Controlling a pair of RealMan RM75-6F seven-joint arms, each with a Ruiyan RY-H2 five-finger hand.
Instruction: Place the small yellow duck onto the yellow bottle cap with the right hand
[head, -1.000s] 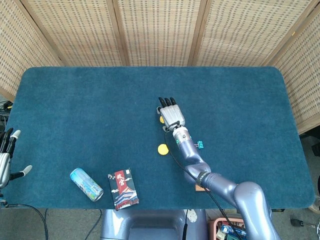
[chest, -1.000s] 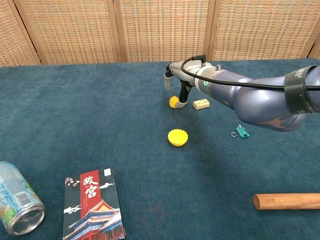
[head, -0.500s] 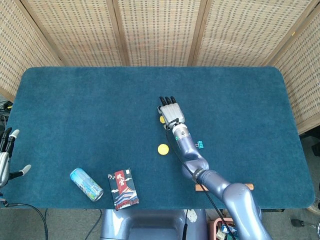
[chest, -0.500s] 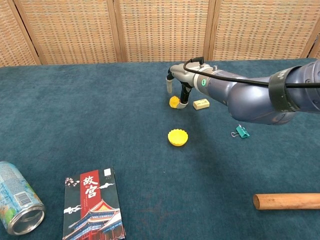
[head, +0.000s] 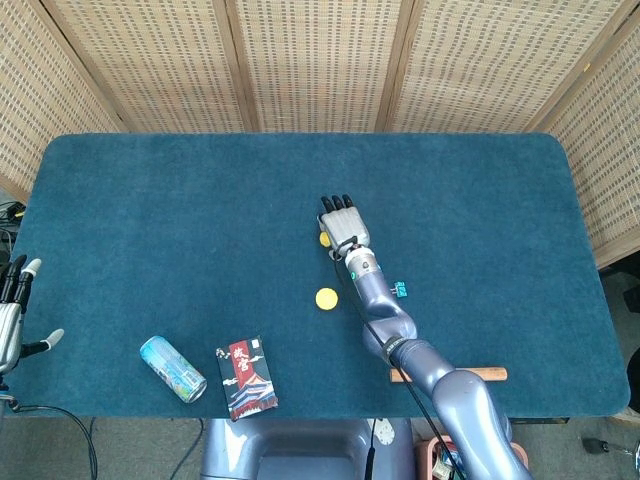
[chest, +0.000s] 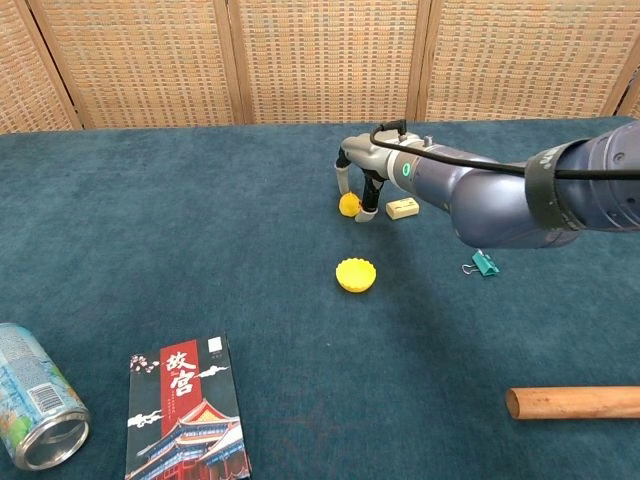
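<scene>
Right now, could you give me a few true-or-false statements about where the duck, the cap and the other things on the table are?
1. The small yellow duck sits on the yellow bottle cap. False: it lies on the cloth beyond the cap, apart from it.
2. The right hand is down at the duck, with fingers on either side of it. True.
3. The wooden rod lies near the table's front edge on the robot's right. True.
4. The can stands upright. False: it lies on its side.
5. The green clip lies left of the booklet. False: it lies far to the booklet's right.
6. The left hand holds nothing. True.
</scene>
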